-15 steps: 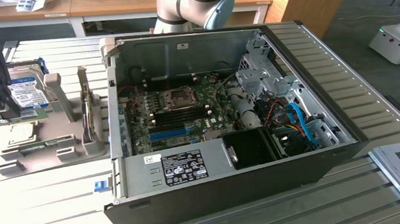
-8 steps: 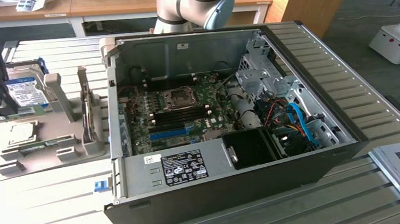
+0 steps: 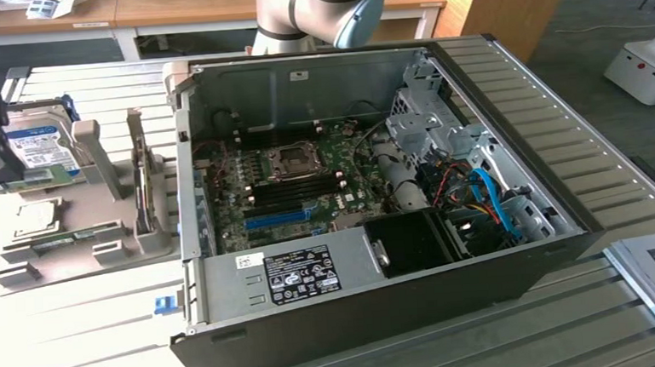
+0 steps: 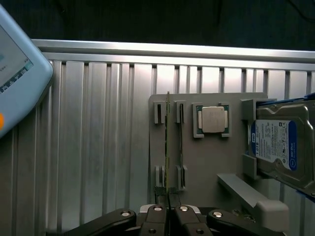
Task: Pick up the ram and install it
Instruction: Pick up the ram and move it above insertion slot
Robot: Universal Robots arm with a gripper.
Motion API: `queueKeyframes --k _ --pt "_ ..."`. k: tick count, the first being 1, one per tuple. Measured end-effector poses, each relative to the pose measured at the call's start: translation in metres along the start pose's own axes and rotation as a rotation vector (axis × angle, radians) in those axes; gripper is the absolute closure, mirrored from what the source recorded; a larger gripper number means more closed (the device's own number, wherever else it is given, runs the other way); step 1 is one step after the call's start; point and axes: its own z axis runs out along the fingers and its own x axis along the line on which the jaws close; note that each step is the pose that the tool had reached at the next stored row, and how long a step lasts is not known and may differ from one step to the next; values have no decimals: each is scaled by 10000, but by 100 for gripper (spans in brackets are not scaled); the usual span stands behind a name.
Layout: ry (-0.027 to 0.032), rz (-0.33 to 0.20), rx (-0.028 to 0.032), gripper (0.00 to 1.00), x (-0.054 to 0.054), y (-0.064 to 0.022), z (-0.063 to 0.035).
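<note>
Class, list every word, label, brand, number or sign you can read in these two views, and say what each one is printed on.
No text reads clearly enough to quote.
On the hard drive, a blue-white label: print too small.
On the power supply, a black label: blurred.
On the white sticker beside it: blurred.
On the pale blue device: marks unreadable.

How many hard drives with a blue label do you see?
1. The hard drive sits in a holder on the grey tray, next to the silver square chip. More may hide inside the computer case.
</note>
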Motion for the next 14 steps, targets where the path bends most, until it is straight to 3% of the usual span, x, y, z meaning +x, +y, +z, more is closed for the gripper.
queueKeyframes --k 14 --pt "0 58 0 88 -1 0 -150"
